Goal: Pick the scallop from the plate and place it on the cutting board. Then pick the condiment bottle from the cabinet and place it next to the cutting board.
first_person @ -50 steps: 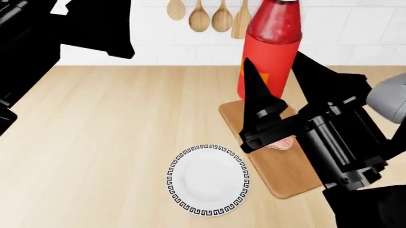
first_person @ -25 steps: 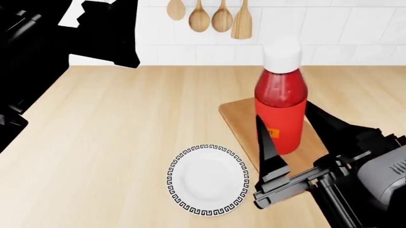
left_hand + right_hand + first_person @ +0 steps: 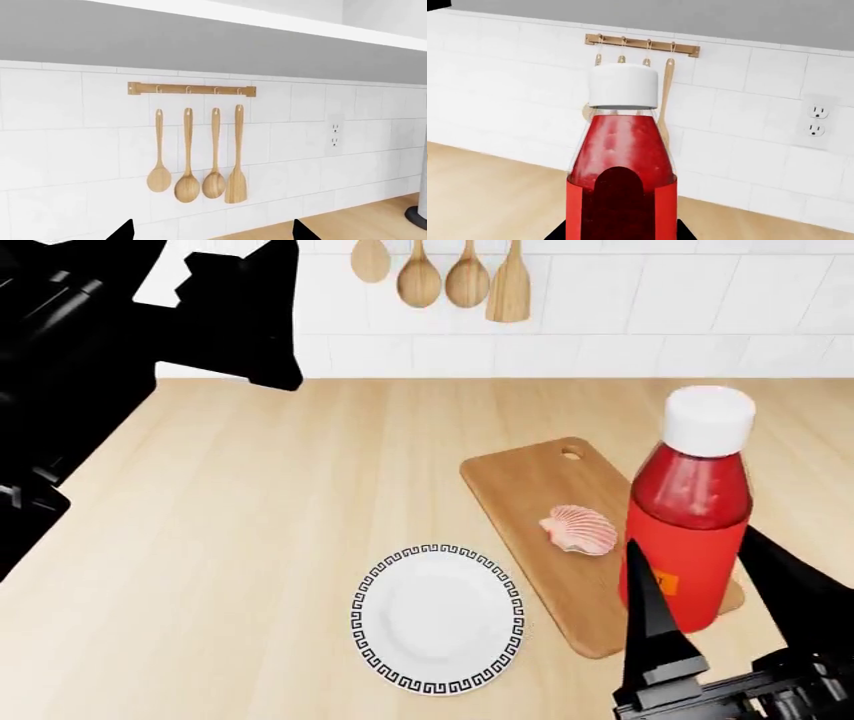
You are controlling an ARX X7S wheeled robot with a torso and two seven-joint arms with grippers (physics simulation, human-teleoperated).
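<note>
R claw clamped on condiment bottle, upright betw its fingers, over cutting board edge. Scallop on board, just beside. L claw fingers apart, holding nothing.

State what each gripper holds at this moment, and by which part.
The right gripper holds the condiment bottle upright by its lower body, one finger on each side. The left gripper holds nothing; its fingertips frame only the tiled wall.

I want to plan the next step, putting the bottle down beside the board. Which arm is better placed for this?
The right. The right gripper already holds the condiment bottle at the cutting board's right edge. The left gripper is raised, facing the wall.
</note>
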